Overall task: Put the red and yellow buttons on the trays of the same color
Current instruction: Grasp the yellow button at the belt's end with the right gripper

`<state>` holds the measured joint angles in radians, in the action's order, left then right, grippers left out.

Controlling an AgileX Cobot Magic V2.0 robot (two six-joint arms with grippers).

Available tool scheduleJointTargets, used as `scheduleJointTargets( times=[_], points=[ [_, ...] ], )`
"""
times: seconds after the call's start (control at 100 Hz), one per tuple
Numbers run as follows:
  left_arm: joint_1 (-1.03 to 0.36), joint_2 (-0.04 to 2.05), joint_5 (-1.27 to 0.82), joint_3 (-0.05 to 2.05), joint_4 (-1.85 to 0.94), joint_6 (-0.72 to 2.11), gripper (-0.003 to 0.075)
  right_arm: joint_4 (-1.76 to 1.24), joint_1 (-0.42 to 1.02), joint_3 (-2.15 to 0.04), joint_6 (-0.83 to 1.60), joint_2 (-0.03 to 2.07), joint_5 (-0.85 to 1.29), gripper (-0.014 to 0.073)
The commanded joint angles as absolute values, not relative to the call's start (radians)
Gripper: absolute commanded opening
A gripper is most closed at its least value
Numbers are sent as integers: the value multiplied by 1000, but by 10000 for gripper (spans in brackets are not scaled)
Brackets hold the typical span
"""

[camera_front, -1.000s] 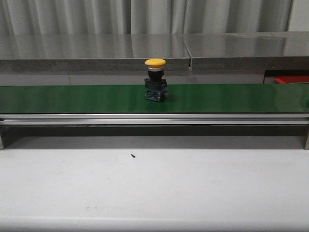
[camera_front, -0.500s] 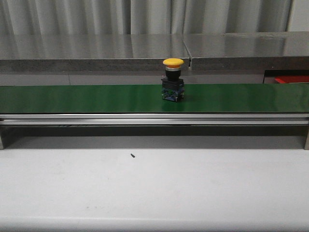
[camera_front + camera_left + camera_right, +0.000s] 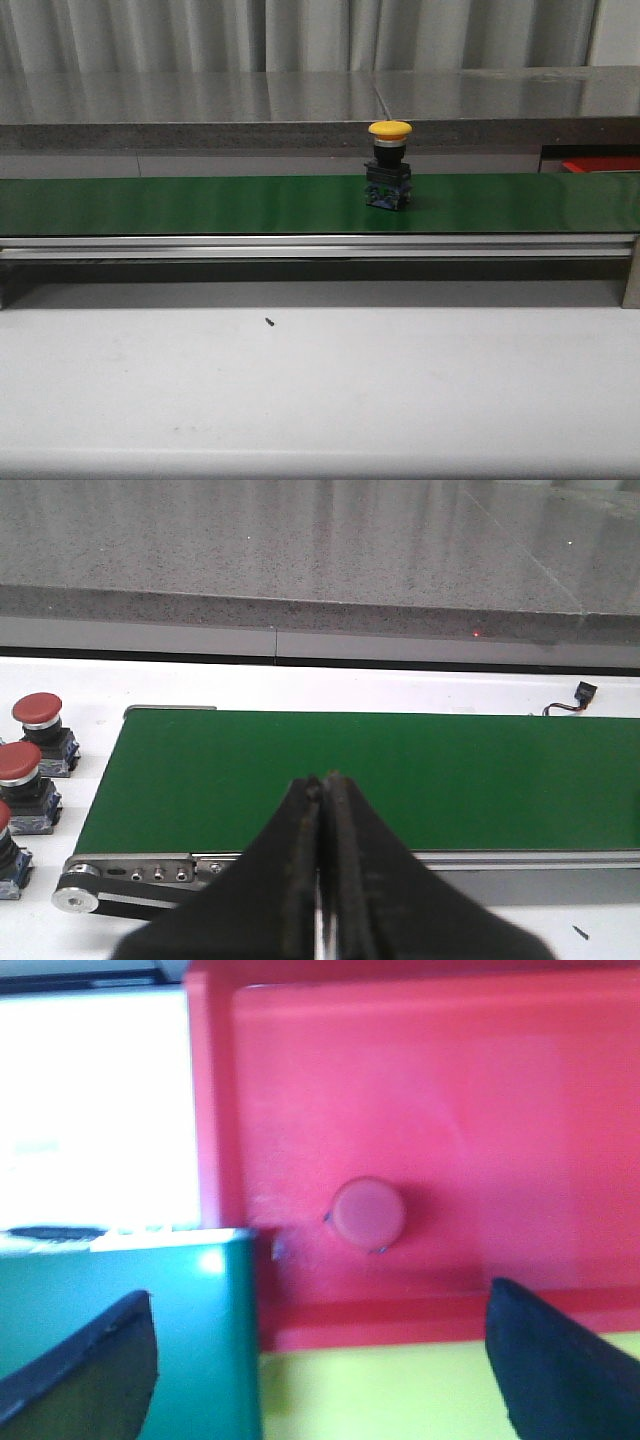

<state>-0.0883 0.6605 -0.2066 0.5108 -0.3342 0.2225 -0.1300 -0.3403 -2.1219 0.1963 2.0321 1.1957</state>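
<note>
A yellow button (image 3: 389, 166) with a black base stands upright on the green conveyor belt (image 3: 200, 204), right of its middle. In the left wrist view, several red buttons (image 3: 40, 732) wait on the white table beside the belt's end (image 3: 380, 775); my left gripper (image 3: 322, 783) hangs shut and empty over the belt's near edge. My right gripper (image 3: 320, 1360) is open above the belt's other end, over the red tray (image 3: 500, 1110), which holds one red button (image 3: 367, 1211), and the yellow tray (image 3: 400, 1390). No gripper shows in the front view.
A steel counter (image 3: 300, 105) runs behind the belt. An aluminium rail (image 3: 300, 246) fronts it. A small dark speck (image 3: 271, 322) lies on the white table. A corner of the red tray (image 3: 600, 164) shows at far right.
The yellow button has ridden the belt to the right, from about centre to right of centre. No gripper has entered the front view.
</note>
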Motion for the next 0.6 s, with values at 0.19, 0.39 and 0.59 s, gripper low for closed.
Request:
scheduleJointTargets(
  times=[0.19, 0.39, 0.59],
  points=[
    [-97, 658, -128, 538, -349, 216, -19, -176, -291, -1930, 277, 1761, 1173, 655],
    [-97, 658, -128, 538, -349, 216, -19, -176, -211, -1616, 280, 1598, 1037, 655],
    [-97, 658, -128, 538, -349, 216, -19, -176, -103, -1381, 287, 1534, 927, 655]
  ],
)
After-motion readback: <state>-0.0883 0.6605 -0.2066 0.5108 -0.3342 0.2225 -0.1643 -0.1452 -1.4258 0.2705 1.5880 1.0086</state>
